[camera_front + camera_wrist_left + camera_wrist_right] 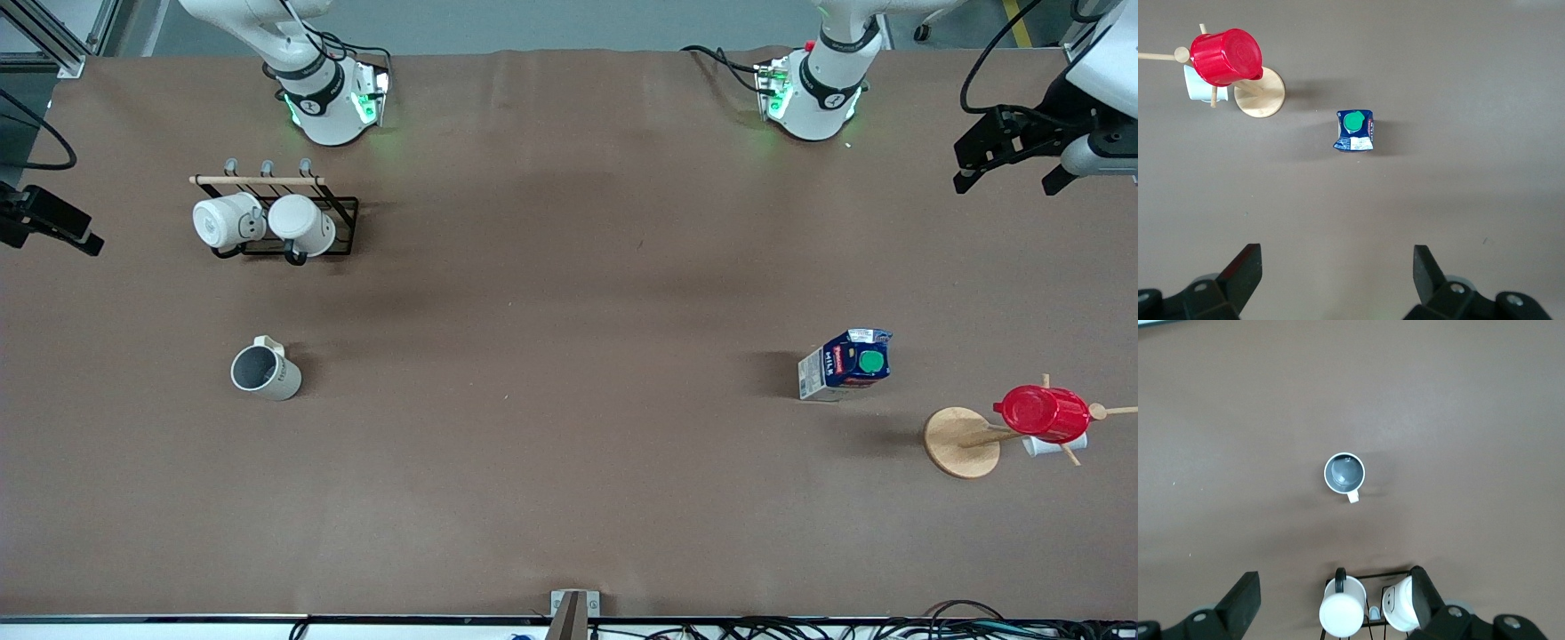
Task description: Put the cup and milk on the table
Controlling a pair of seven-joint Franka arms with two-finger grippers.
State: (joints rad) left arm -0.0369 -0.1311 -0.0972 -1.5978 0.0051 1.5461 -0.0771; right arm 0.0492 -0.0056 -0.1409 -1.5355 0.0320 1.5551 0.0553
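The beige-white cup (265,371) stands upright on the brown table (569,267) toward the right arm's end, dark grey inside showing; it also shows in the right wrist view (1344,472). The dark-blue milk (846,364) with a green cap stands upright toward the left arm's end and shows in the left wrist view (1355,131). My left gripper (1011,178) is raised high at that end, open and empty (1338,280). My right gripper (53,222) is raised high at the other end, open and empty (1335,600). Both are well clear of the cup and the milk.
A black wire rack (342,206) with two glossy white mugs (267,222) stands farther from the front camera than the cup. A wooden cup tree (960,442) carrying a red plastic cup (1042,413) stands beside the milk, nearer the front camera.
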